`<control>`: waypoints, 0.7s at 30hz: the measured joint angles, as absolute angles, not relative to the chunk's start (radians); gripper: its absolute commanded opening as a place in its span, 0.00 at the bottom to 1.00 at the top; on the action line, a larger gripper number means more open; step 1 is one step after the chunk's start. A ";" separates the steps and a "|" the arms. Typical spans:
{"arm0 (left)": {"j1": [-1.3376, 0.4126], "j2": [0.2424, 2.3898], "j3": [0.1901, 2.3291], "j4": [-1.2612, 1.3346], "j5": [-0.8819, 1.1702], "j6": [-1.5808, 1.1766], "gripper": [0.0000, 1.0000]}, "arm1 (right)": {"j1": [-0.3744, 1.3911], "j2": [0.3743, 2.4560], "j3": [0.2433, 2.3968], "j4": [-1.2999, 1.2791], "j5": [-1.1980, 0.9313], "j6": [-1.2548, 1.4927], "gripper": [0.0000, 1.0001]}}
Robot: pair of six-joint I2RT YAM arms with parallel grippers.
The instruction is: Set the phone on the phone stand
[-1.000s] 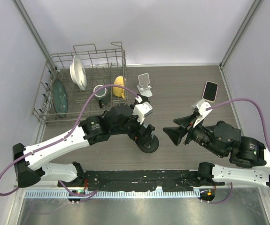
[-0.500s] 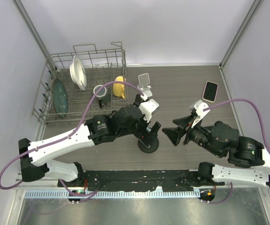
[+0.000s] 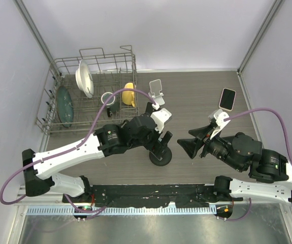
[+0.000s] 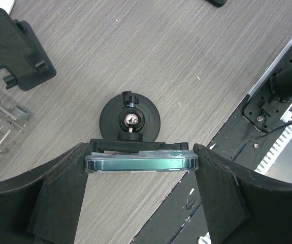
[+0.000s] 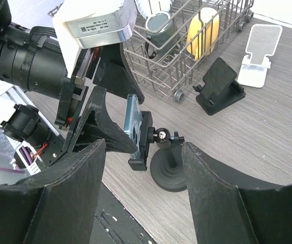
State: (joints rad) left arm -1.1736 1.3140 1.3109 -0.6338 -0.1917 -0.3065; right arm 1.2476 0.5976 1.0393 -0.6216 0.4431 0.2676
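While phone (image 4: 139,163) sits on stand (image 4: 130,119); left end effector (image 4: 140,158) flanks it, seemingly touching

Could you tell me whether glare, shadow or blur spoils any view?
Top view: even light, only a bright sheen on the metal strip at the near edge. Left wrist view: the phone is crisp, the dark fingers show little detail. Right wrist view: the phone stand is sharp, the white housing nearly washes out.

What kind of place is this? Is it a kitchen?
Probably a robot test booth, not a kitchen. Plain walls box in one wooden table; the left arm and right arm are bolted at its edge; a dish rack sits out like a practice prop.
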 measured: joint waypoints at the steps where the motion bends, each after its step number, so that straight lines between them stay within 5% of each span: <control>1: -1.174 1.316 1.311 -0.634 -0.191 -0.307 0.82 | 1.248 0.597 1.039 -0.622 0.443 0.268 0.67; 4: -1.174 1.332 1.328 -0.641 -0.191 -0.306 0.82 | 1.248 0.597 1.039 -0.622 0.443 0.268 0.67; 7: -1.174 1.344 1.341 -0.646 -0.191 -0.307 0.68 | 1.248 0.593 1.039 -0.622 0.443 0.268 0.67; 14: -1.174 1.355 1.365 -0.684 -0.196 -0.313 0.00 | 1.248 0.583 1.039 -0.622 0.443 0.268 0.67; 21: -1.189 1.362 1.393 -0.760 -0.322 -0.395 0.00 | 1.248 0.578 1.039 -0.622 0.443 0.268 0.67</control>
State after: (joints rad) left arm -1.1889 1.3617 1.3933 -0.7597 -0.3222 -0.3950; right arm 1.2476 0.5781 1.0393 -0.6220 0.4427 0.2680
